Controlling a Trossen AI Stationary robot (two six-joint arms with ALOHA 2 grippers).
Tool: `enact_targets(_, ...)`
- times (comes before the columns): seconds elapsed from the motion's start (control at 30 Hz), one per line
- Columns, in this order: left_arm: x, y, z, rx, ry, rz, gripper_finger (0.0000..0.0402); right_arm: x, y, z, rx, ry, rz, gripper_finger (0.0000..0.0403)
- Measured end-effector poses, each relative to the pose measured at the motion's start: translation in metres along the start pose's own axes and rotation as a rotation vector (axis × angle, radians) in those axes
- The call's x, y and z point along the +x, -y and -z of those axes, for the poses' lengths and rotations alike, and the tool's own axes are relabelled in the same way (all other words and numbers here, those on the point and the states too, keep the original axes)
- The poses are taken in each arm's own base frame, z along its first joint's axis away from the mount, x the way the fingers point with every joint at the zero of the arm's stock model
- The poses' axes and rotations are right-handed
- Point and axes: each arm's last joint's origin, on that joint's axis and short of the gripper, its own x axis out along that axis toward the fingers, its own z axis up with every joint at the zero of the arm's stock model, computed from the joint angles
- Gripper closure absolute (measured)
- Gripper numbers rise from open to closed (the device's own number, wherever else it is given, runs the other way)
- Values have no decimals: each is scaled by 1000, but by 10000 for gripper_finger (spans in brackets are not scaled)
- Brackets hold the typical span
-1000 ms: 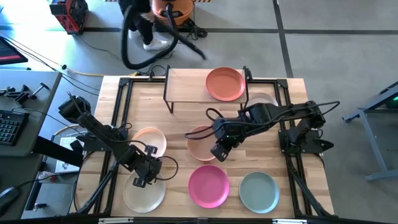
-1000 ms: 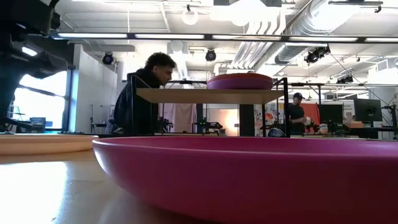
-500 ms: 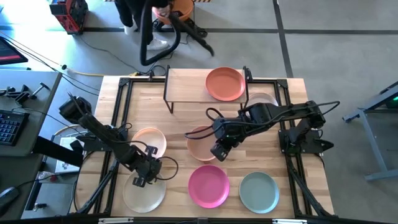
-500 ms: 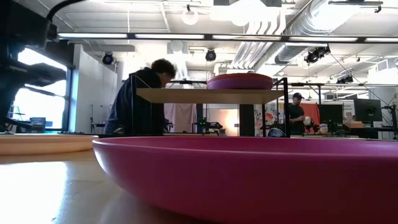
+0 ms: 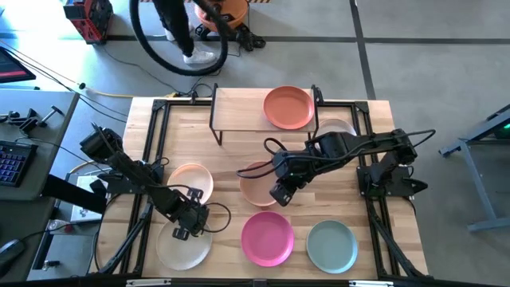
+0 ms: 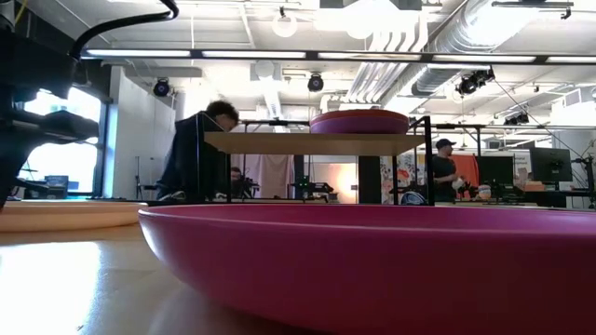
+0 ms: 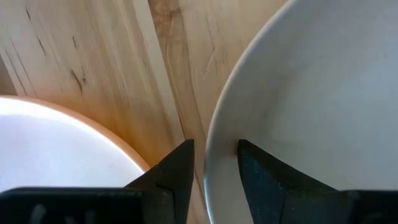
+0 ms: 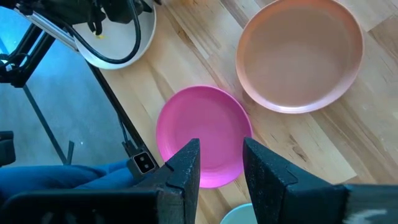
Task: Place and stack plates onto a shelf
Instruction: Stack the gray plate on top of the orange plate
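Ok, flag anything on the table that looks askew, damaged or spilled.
Nothing stands out. The terracotta plate sits flat on a magenta one on the shelf; the other plates lie flat on the tabletop, none chipped. The left gripper straddles the pale beige plate's rim; the right gripper hovers open over the tan-pink plate.

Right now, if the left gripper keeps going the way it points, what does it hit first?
Probably the rim of the pale beige plate. The left gripper is open with that rim between its fingers, one inside the plate, one outside; just beyond lies the wooden tabletop. How high it is above the rim is unclear.
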Motion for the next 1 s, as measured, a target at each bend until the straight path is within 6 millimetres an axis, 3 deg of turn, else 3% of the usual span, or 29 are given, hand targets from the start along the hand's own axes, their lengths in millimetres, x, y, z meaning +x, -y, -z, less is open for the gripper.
enact_targets(0.37,-2,2,-3,-4,29,24,390,0,0,0,0,0,0,304)
enact_targets(0.57,-10,2,-6,-13,46,36,398,0,0,0,0,0,0,304)
enact_targets(0.73,-29,3,-14,-23,124,45,401,0,0,0,0,1,-1,304)
enact_targets(1.0,-61,-10,-18,-60,169,-106,402,0,0,0,-1,1,-1,304)
